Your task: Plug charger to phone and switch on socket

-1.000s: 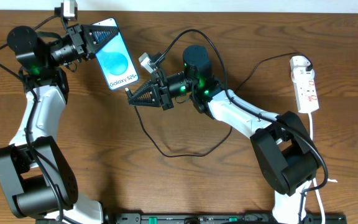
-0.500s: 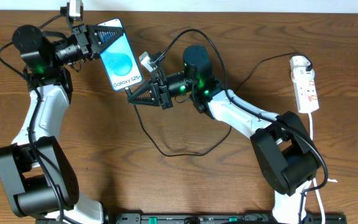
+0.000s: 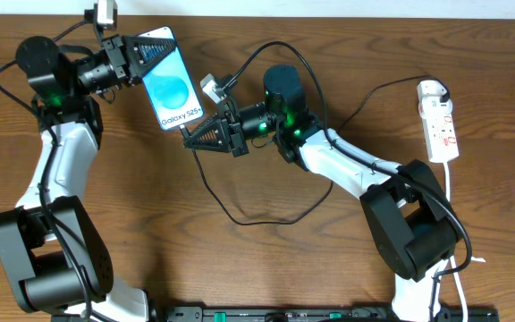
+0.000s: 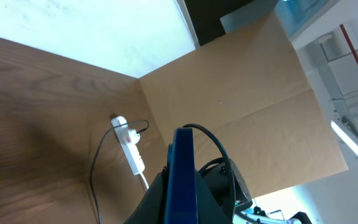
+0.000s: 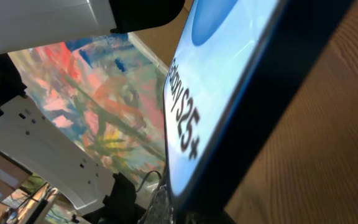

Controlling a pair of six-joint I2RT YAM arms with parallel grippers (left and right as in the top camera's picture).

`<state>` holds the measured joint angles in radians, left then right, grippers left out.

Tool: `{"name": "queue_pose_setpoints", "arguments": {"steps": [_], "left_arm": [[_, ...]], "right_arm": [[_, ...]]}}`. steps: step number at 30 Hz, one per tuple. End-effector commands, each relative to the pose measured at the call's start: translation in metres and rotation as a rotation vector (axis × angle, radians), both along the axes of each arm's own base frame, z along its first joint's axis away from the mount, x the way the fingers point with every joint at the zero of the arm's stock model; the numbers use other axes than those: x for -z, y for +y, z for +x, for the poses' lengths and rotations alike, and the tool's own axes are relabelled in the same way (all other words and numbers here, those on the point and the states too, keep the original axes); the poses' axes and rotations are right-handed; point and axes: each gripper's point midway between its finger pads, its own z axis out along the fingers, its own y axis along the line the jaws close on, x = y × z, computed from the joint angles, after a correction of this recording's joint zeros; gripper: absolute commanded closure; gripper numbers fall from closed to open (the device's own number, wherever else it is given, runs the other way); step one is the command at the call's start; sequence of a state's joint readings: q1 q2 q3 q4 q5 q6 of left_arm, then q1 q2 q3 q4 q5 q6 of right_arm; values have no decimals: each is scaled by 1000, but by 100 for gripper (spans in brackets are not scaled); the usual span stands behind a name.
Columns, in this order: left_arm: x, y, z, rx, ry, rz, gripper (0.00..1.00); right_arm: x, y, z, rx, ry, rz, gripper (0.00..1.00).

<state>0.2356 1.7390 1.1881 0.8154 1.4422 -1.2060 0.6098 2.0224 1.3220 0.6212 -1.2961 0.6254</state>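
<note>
Looking across the scene, we see a brown wood-grain bench running up to a pale wall at its far edge; the left wrist view adds a brown cardboard panel standing beyond the bench, and the right wrist view a bright, many-coloured painting behind. The left end effector is clamped on the upper end of the slim rectangular phone with a bright blue screen and a white "Galaxy S25+" strip, at the far left of the bench. The right end effector has its fingers pressed together on the tip end of the long thin black charger, just at the phone's lower edge; the cable loops across the bench to the right. The narrow white oblong socket with red marks lies well apart at the far right, its thicker white cord trailing to the near edge. We cannot tell whether the connector sits in the phone's port: from above its tip shows only right at the phone's lower edge, and the right wrist view is filled by the phone's edge. The socket's switches are too small to read.
</note>
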Motion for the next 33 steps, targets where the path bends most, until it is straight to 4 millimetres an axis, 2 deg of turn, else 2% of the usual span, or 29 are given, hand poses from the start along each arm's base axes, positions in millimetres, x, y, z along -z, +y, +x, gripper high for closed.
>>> {"name": "queue_pose_setpoints", "arguments": {"steps": [1, 33], "left_arm": [[-14, 7, -3, -15, -60, 20, 93], [-12, 2, -10, 28, -62, 28, 93]], "right_arm": [[5, 0, 0, -7, 15, -7, 99], [3, 1, 4, 13, 27, -7, 99]]}}
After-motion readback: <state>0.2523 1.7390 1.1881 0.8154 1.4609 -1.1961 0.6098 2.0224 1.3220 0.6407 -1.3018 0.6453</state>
